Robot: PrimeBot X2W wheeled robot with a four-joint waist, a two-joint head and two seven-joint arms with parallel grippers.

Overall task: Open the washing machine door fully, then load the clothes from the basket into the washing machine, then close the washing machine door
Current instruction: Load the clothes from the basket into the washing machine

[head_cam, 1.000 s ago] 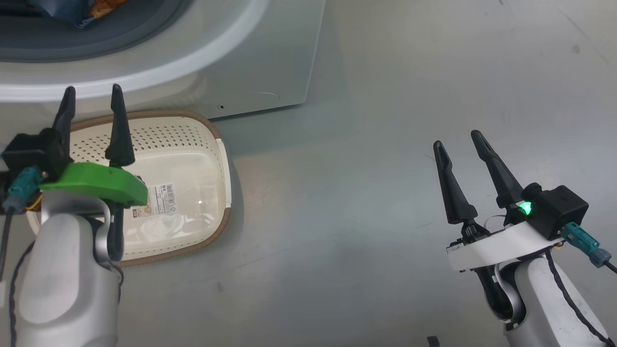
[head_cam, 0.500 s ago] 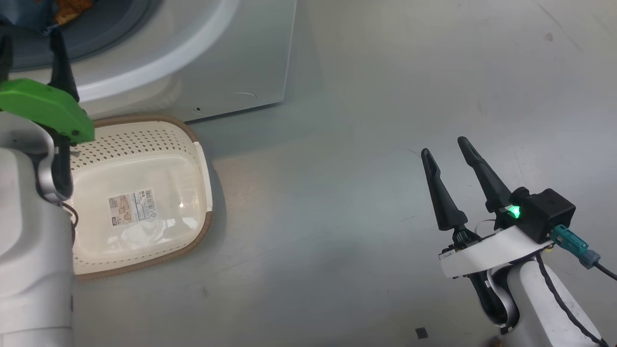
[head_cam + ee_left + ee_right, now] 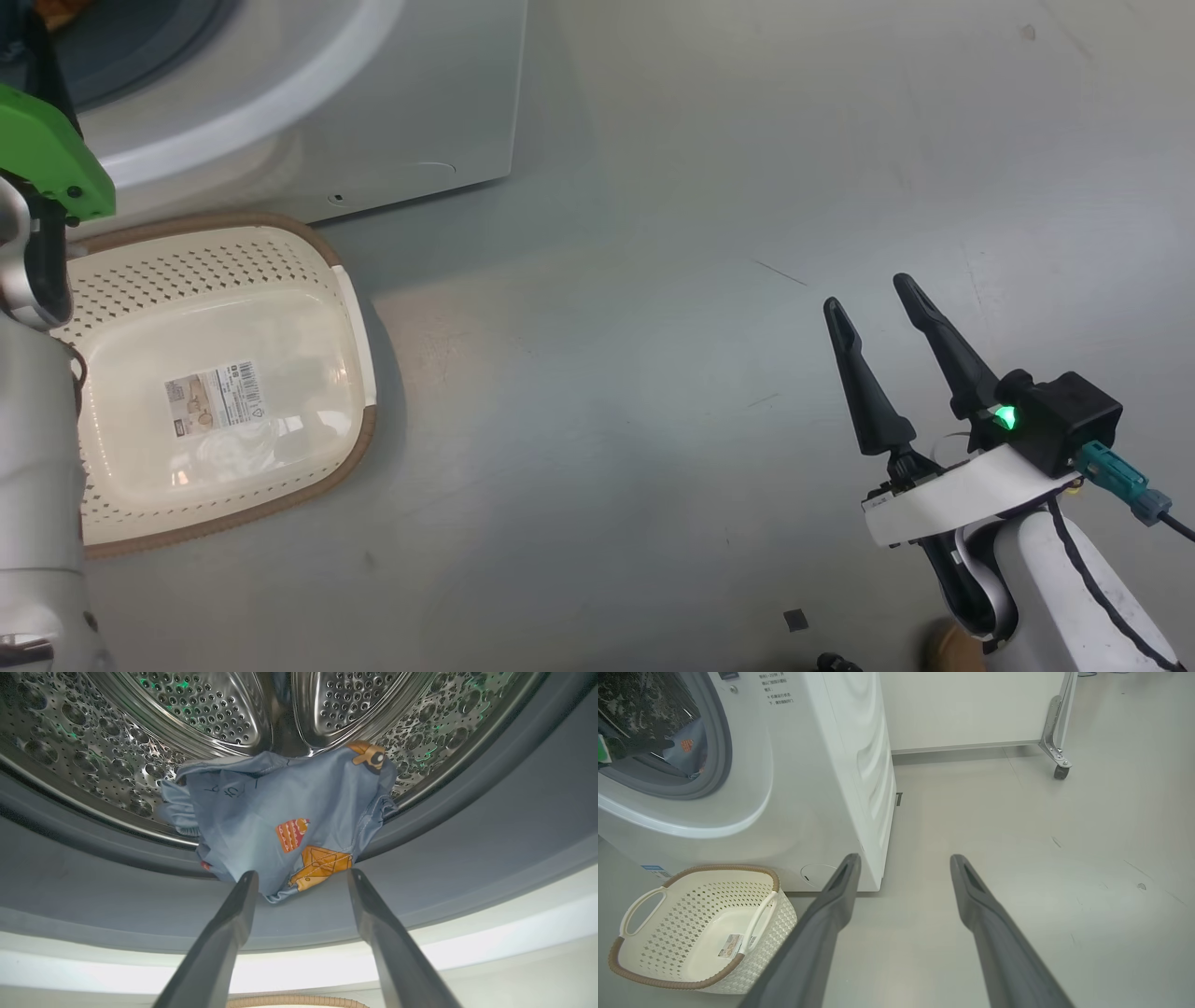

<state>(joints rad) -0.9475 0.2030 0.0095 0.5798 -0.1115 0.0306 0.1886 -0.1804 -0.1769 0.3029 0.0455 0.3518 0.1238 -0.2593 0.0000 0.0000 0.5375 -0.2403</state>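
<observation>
- Left end effector [image 3: 301,873] is hovering at the mouth of the washer [image 3: 420,93], its two fingers standing apart and gripping nothing.
- Clothes [image 3: 289,812] are lying just beyond those fingertips. They are light blue fabric with orange cartoon figures, bunched at the front of the steel drum [image 3: 210,700], with the lower edge drooping over the drum lip onto the grey seal [image 3: 467,826].
- Right end effector [image 3: 867,292] is hanging over bare floor [image 3: 653,373], well apart from the washer, its fingers likewise spread and holding nothing.
- Basket [image 3: 308,245] is sitting on the floor just beside the washer's front, carrying nothing but a sticker [image 3: 213,399] on its bottom.
- Fabric is looking thin, soft and light. It is likely going to crumple and sag rather than keep a shape, and is probably not going to slip much between the fingers.
- Best hold is probably the thick bunched fold at the drooping lower edge, with the left fingers pinching several layers at once. A push deeper into the drum is likely serving as well.
- Loose hem over the seal is risking getting trapped when the door is closing.
</observation>
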